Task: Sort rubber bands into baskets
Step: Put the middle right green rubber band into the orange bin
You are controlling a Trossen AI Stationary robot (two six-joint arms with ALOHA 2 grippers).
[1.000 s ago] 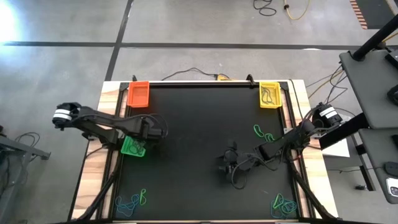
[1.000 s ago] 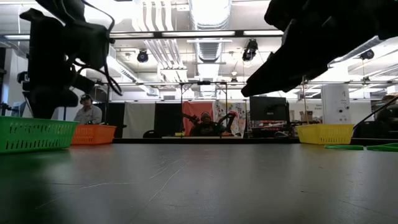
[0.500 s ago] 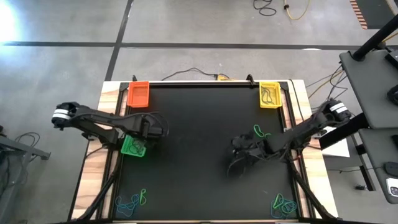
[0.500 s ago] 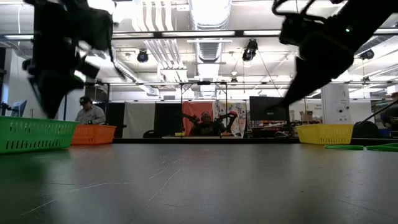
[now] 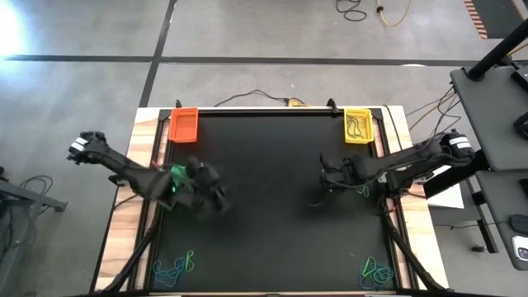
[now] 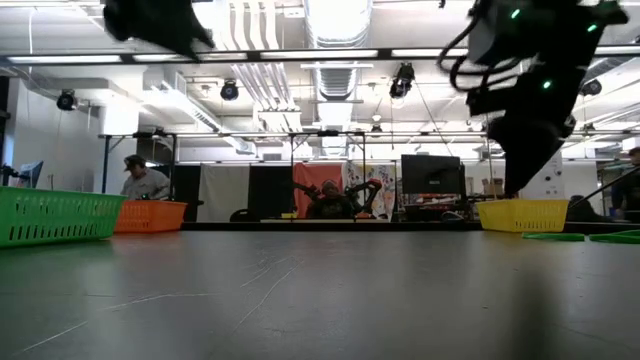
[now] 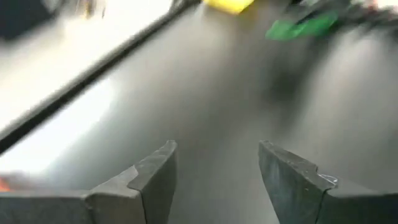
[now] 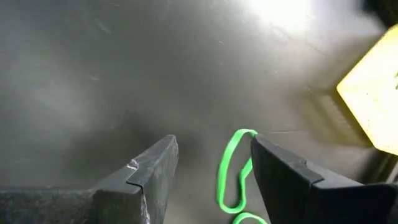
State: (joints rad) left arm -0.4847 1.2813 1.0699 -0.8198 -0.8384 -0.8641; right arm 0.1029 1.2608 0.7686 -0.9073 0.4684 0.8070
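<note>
The right gripper (image 5: 330, 176) hangs above the black mat right of centre, its fingers (image 8: 146, 177) spread apart with nothing between them; in its wrist view a green rubber band (image 8: 231, 168) lies on the mat just ahead of the fingertips, close by one finger and not gripped. From above, a few green bands (image 5: 360, 190) lie beside this arm's forearm, between it and the mat's right edge. The yellow basket (image 5: 357, 125) stands at the far right corner of the mat, well apart from the gripper, with dark thin loops (image 5: 355, 128) lying inside it; their colour cannot be made out. The left gripper (image 5: 221, 200) is over the left half of the mat, its fingers (image 7: 152, 180) also parted and empty, with only bare mat showing between them. The green basket (image 5: 175, 188) sits just beside that arm, near the mat's left edge and partly covered by it, so what it holds cannot be seen. The orange basket (image 5: 184, 124) stands at the far left corner, and nothing can be made out inside it. Two loose heaps of bands remain on the mat: a blue and green heap (image 5: 175, 267) at the near left corner and a green and teal heap (image 5: 376, 271) at the near right corner, both well apart from either gripper.
</note>
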